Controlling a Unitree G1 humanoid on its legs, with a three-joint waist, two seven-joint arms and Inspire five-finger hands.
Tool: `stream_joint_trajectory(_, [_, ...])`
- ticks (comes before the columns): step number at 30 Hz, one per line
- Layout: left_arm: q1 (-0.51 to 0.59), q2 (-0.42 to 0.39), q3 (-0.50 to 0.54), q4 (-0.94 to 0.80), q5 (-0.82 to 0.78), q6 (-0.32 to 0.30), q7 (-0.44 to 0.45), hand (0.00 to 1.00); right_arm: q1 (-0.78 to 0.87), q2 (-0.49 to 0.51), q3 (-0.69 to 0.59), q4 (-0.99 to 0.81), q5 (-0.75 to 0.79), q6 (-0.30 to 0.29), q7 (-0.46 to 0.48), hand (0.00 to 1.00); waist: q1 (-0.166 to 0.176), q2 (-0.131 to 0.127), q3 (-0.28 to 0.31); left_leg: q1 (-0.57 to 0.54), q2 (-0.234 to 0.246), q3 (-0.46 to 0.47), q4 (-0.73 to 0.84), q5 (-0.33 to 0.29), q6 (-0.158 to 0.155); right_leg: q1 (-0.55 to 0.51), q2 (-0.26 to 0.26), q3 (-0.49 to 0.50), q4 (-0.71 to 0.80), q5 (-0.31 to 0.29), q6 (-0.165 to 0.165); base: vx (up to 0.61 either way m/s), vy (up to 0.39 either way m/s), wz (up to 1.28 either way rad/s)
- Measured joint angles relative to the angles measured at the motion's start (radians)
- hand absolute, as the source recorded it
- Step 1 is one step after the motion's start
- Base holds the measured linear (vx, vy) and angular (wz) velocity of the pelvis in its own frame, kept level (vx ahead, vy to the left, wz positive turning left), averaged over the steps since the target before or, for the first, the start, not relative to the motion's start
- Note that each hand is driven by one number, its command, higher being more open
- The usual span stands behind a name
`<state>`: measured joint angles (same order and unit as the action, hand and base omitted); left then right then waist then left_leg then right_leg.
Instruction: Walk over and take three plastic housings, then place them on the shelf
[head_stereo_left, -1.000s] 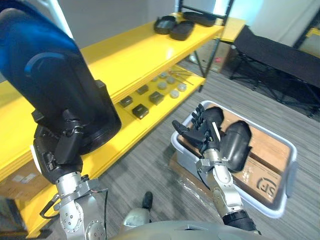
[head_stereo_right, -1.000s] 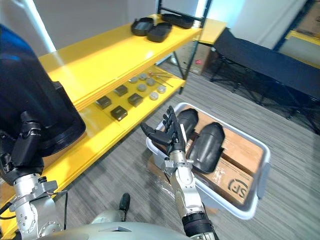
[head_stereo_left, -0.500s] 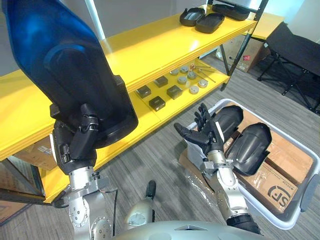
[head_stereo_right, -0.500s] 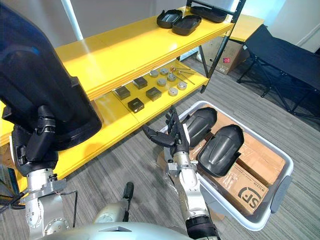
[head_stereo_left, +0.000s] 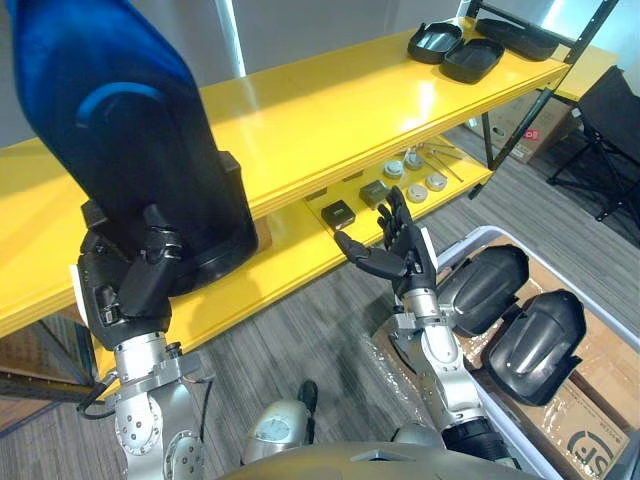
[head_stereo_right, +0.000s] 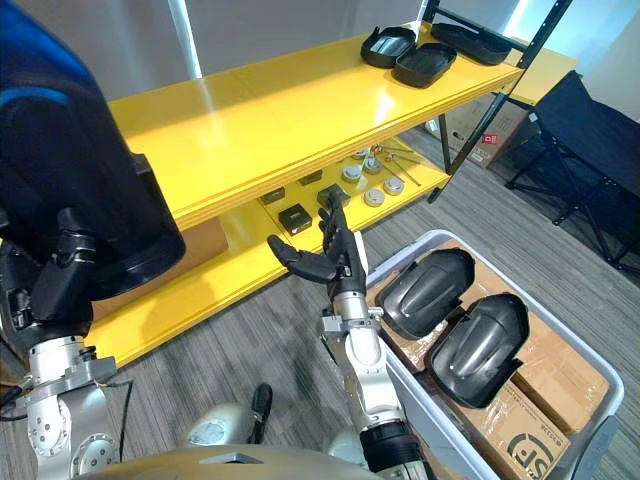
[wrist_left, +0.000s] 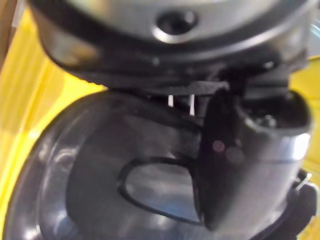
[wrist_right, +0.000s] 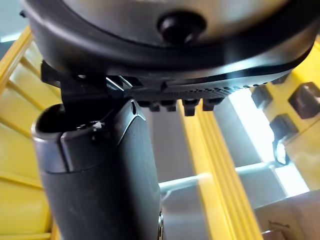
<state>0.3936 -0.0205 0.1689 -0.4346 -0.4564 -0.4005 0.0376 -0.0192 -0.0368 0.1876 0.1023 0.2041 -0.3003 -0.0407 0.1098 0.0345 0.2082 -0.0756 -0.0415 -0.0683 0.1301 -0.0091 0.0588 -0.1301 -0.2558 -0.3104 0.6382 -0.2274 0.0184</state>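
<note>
Dark housing (head_stereo_left: 110, 130) gripped in left robot hand (head_stereo_left: 132, 292); right robot hand (head_stereo_left: 397, 256) spread, empty. Best set it flat on shelf (head_stereo_left: 330, 100) top board, inside front edge, then release.

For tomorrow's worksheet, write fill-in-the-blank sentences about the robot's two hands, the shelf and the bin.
The left hand grips a dark housing before the ___ shelf.
The right hand is ___ and holds nothing.
The grey bin holds ___ more housings.
Missing words: yellow; open; two.
</note>
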Motion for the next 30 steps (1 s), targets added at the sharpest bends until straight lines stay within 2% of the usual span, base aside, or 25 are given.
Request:
stream_joint_trajectory(1, [-0.028,0.002,-0.001,0.01,0.0,0.0,0.01,0.0,-0.005,-0.006,-0.006,-0.022,0.0,0.0,-0.007,1.0,-0.012,0.0,0.0,-0.001,-0.003,-0.03,0.003,-0.005,-0.001,-0.035,0.043,0.066,-0.087,0.005,0.006,0.13,-0.044,0.71])
stream_joint_trajectory(2, [-0.055,0.005,-0.014,0.029,0.001,0.0,0.017,0.0,-0.001,-0.013,-0.02,-0.051,0.0,0.0,-0.011,1.0,-0.033,0.012,0.006,0.0,-0.007,-0.074,0.009,-0.009,-0.004,-0.057,0.079,0.15,-0.153,0.02,0.03,0.14,-0.059,0.91])
stream_joint_trajectory(4, [-0.08,0.02,-0.017,0.064,0.0,-0.001,0.019,0.0,0.007,-0.02,-0.037,-0.084,0.0,0.0,-0.018,1.0,-0.066,0.012,0.006,0.018,-0.025,-0.14,0.007,-0.016,-0.014,-0.06,0.101,0.264,-0.223,0.047,0.074,0.18,-0.135,1.17])
stream_joint_trajectory(5, [-0.083,0.026,-0.015,0.082,-0.001,-0.001,0.021,0.0,0.007,-0.031,-0.048,-0.097,0.001,0.0,-0.019,1.0,-0.072,0.008,0.003,0.034,-0.036,-0.169,0.005,-0.026,-0.021,-0.052,0.1,0.29,-0.26,0.059,0.084,0.18,-0.187,1.05])
stream_joint_trajectory(7, [-0.076,0.028,-0.011,0.083,-0.001,-0.001,0.029,0.0,0.007,-0.046,-0.068,-0.115,0.001,0.0,-0.01,1.0,-0.067,-0.003,-0.002,0.046,-0.045,-0.198,0.001,-0.04,-0.034,-0.032,0.094,0.275,-0.313,0.058,0.082,0.18,-0.268,0.78])
stream_joint_trajectory(8, [-0.071,0.033,-0.002,0.082,-0.001,-0.002,0.03,0.0,0.007,-0.046,-0.09,-0.119,0.003,0.0,-0.003,1.0,-0.063,-0.026,-0.018,0.048,-0.054,-0.205,-0.015,-0.047,-0.039,-0.001,0.085,0.238,-0.373,0.05,0.071,0.25,-0.399,1.21])
stream_joint_trajectory(9, [-0.074,0.031,0.0,0.087,-0.003,-0.003,0.027,0.0,0.006,-0.045,-0.124,-0.118,0.009,0.0,0.007,1.0,-0.066,-0.038,-0.029,0.051,-0.04,-0.169,-0.026,-0.046,-0.041,0.03,0.071,0.201,-0.424,0.122,0.081,0.24,-0.344,1.28])
stream_joint_trajectory(10, [-0.073,0.027,-0.003,0.086,-0.004,-0.003,0.024,0.0,0.005,-0.048,-0.146,-0.118,0.01,0.0,0.011,1.0,-0.071,-0.034,-0.031,0.042,-0.016,-0.113,-0.017,-0.048,-0.044,0.045,0.066,0.159,-0.439,0.165,0.066,0.2,-0.254,1.32])
stream_joint_trajectory(11, [-0.075,0.019,-0.01,0.09,-0.004,-0.003,0.014,0.0,0.005,-0.054,-0.18,-0.115,0.011,0.0,0.012,1.0,-0.08,-0.011,-0.03,0.018,0.038,-0.037,0.01,-0.058,-0.072,0.072,0.077,0.095,-0.456,0.191,0.058,0.21,-0.241,1.21])
stream_joint_trajectory(12, [-0.072,0.012,-0.015,0.091,-0.004,-0.001,0.001,0.0,0.007,-0.058,-0.218,-0.107,0.012,0.003,0.007,1.0,-0.083,0.009,-0.034,0.007,0.093,0.047,0.02,-0.055,-0.099,0.106,0.096,0.042,-0.484,0.195,0.052,0.22,-0.25,1.23])
stream_joint_trajectory(13, [-0.073,0.004,-0.023,0.09,-0.004,0.003,-0.01,0.0,0.012,-0.07,-0.241,-0.106,0.012,0.005,0.003,1.0,-0.084,0.026,-0.044,0.014,0.13,0.11,-0.011,-0.015,-0.145,0.121,0.112,0.007,-0.493,0.194,0.05,0.22,-0.221,0.91])
stream_joint_trajectory(14, [-0.074,0.002,-0.033,0.09,-0.004,0.004,-0.01,0.0,0.013,-0.077,-0.248,-0.106,0.011,0.005,0.002,1.0,-0.084,0.033,-0.048,0.022,0.14,0.122,-0.037,-0.006,-0.152,0.123,0.12,-0.001,-0.493,0.194,0.05,0.19,-0.118,0.55])
stream_joint_trajectory(15, [-0.08,0.002,-0.051,0.09,-0.001,0.004,-0.011,0.0,0.011,-0.08,-0.257,-0.106,0.009,0.004,0.003,1.0,-0.081,0.033,-0.048,0.052,0.143,0.121,-0.089,0.021,-0.158,0.129,0.124,-0.005,-0.493,0.193,0.048,0.17,-0.077,0.27])
stream_joint_trajectory(17, [-0.079,0.001,-0.083,0.09,0.001,0.015,-0.006,0.0,0.01,-0.077,-0.256,-0.106,0.009,0.002,0.007,1.0,-0.077,0.032,-0.048,0.063,0.144,0.121,-0.1,0.022,-0.157,0.14,0.125,-0.008,-0.494,0.188,0.041,0.13,-0.037,0.15])
stream_joint_trajectory(19, [-0.079,0.001,-0.1,0.09,0.02,0.027,0.001,0.0,0.024,-0.059,-0.252,-0.106,0.02,0.001,0.014,1.0,-0.073,0.022,-0.04,0.004,0.146,0.119,0.071,-0.048,-0.152,0.174,0.124,-0.01,-0.513,0.17,0.037,0.08,0.007,0.04])
stream_joint_trajectory(21, [-0.079,0.0,-0.099,0.103,0.029,0.035,0.005,0.0,0.047,-0.055,-0.234,-0.106,0.019,-0.001,0.023,1.0,-0.059,0.019,-0.022,-0.024,0.153,0.123,0.23,-0.097,-0.153,0.23,0.121,0.001,-0.534,0.153,0.051,0.04,0.015,-0.14])
stream_joint_trajectory(23, [-0.073,-0.002,-0.086,0.119,0.029,0.035,0.013,0.0,0.053,-0.054,-0.215,-0.106,0.019,-0.013,0.032,1.0,-0.056,0.016,-0.02,-0.037,0.152,0.12,0.284,-0.104,-0.153,0.25,0.112,0.017,-0.544,0.153,0.05,0.0,0.05,-0.16])
stream_joint_trajectory(24, [-0.072,-0.004,-0.086,0.118,0.031,0.035,0.014,0.0,0.051,-0.047,-0.215,-0.106,0.019,-0.031,0.033,1.0,-0.059,0.012,-0.014,-0.054,0.159,0.112,0.3,-0.123,-0.136,0.254,0.112,0.014,-0.551,0.155,0.052,-0.02,0.045,-0.07])
stream_joint_trajectory(25, [-0.074,-0.003,-0.09,0.118,0.033,0.034,0.013,0.0,0.05,-0.044,-0.215,-0.106,0.018,-0.048,0.029,1.0,-0.063,0.027,-0.017,-0.056,0.174,0.104,0.283,-0.127,-0.135,0.257,0.112,0.021,-0.549,0.154,0.05,-0.03,0.076,-0.19])
stream_joint_trajectory(27, [-0.073,-0.01,-0.106,0.118,0.034,0.033,0.005,0.0,0.051,-0.048,-0.217,-0.106,0.018,-0.091,0.004,1.0,-0.067,0.041,-0.013,-0.033,0.202,0.075,0.187,-0.096,-0.164,0.251,0.107,0.056,-0.551,0.154,0.062,-0.03,0.171,-0.49])
stream_joint_trajectory(28, [-0.07,-0.01,-0.113,0.118,0.034,0.033,0.003,0.0,0.054,-0.048,-0.213,-0.106,0.017,-0.114,-0.011,1.0,-0.067,0.061,-0.017,0.006,0.211,0.069,0.122,-0.067,-0.195,0.249,0.104,0.091,-0.55,0.156,0.083,0.0,0.319,-0.81])
stream_joint_trajectory(29, [-0.072,0.002,-0.113,0.115,0.033,0.033,0.001,0.0,0.064,-0.034,-0.207,-0.109,0.017,-0.124,-0.024,1.0,-0.072,0.045,-0.018,0.042,0.184,0.115,0.096,-0.074,-0.191,0.241,0.067,0.131,-0.551,0.155,0.1,0.0,0.325,-0.84])
stream_joint_trajectory(30, [-0.076,0.007,-0.113,0.112,0.032,0.032,-0.003,0.0,0.075,-0.031,-0.202,-0.118,0.017,-0.127,-0.03,1.0,-0.076,0.03,-0.018,0.05,0.166,0.136,0.087,-0.079,-0.186,0.236,0.053,0.145,-0.554,0.161,0.109,0.04,0.34,-0.69])
